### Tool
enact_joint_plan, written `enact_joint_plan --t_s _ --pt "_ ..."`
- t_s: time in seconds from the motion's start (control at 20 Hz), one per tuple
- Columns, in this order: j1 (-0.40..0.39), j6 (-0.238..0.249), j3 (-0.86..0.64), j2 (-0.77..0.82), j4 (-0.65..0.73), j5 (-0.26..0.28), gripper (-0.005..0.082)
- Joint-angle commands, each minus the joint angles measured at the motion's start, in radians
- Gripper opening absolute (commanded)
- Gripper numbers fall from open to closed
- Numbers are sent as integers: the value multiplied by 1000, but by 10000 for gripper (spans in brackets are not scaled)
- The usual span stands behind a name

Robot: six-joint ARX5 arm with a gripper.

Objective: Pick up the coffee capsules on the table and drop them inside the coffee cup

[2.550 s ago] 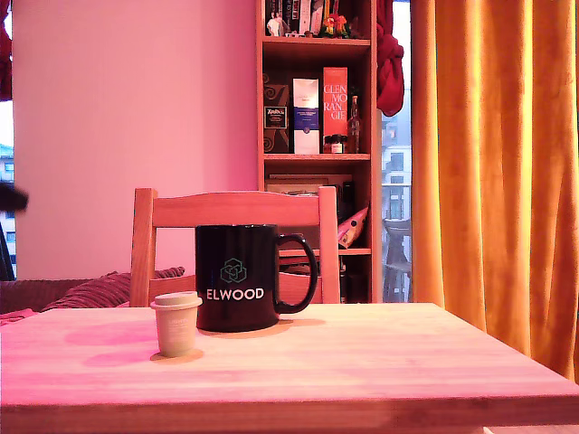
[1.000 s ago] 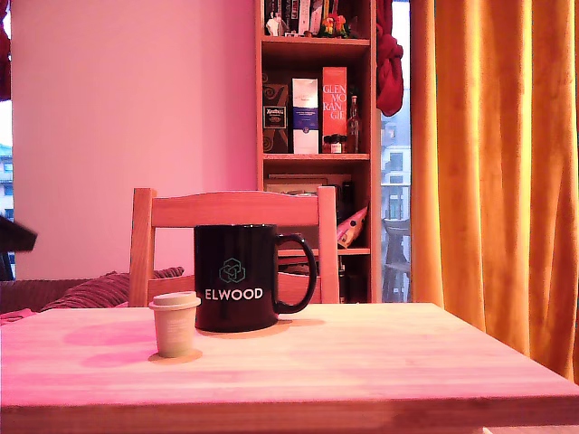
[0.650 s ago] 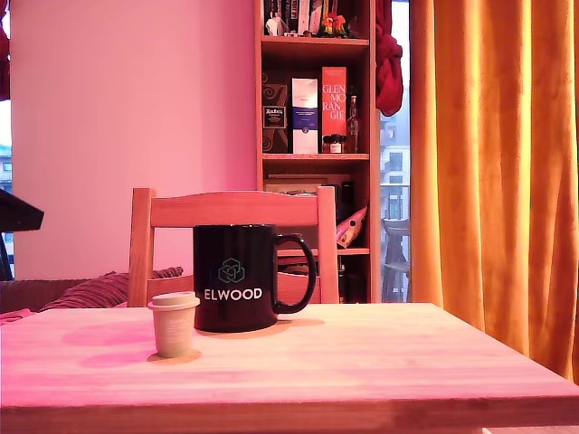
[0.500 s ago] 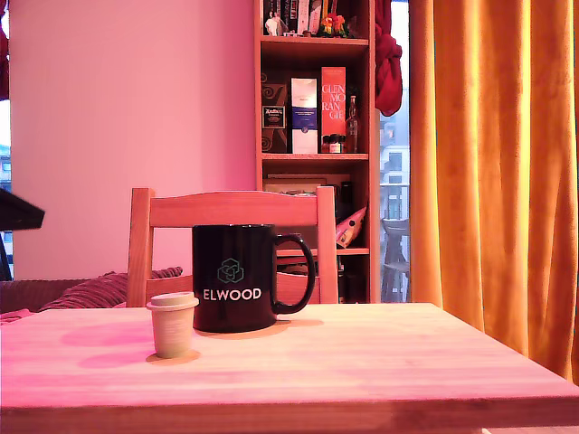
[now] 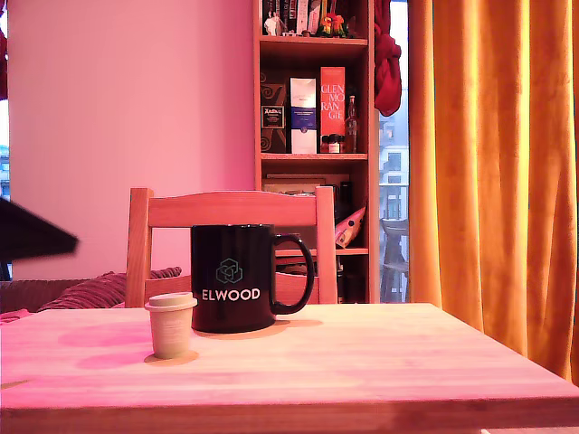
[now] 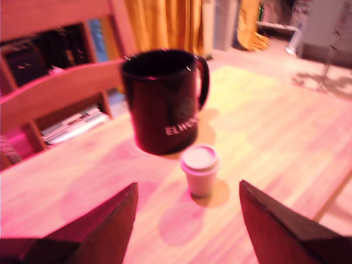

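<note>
Light wooden desk [image 5: 380, 362] carries a small pale beige capsule [image 5: 170, 325] standing upright just beside a glossy black "ELWOOD" mug [image 5: 237, 278]. Above them, well apart, hangs the dark hand [image 6: 187, 225], fingers spread wide and holding nothing.

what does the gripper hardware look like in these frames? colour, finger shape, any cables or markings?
In the wrist view, the gripper shows two dark, wedge-shaped fingers with flat faces and sharp edges, tinted reddish by the light. No cables or markings are visible. In the exterior view only a dark angular part shows at the left edge.
</note>
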Motion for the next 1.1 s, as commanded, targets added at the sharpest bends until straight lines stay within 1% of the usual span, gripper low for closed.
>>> enact_joint_plan --t_s 0.0,0.2,0.25,0.35,0.45,0.6,0.7,0.85,0.95,1.05 --pt "-1 23 -22 82 60 12 528" --pt "-1 39 -22 276 215 44 528" --pt "-1 59 -22 320 259 53 528" --pt "-1 60 -21 403 349 67 528" --pt "-1 63 -13 477 411 82 528" --pt "-1 87 28 593 438 114 528" --pt "-1 95 64 676 442 117 528" --pt "-1 131 121 788 444 136 528" --pt "-1 133 149 845 456 149 528" --pt "-1 132 167 893 500 159 527"
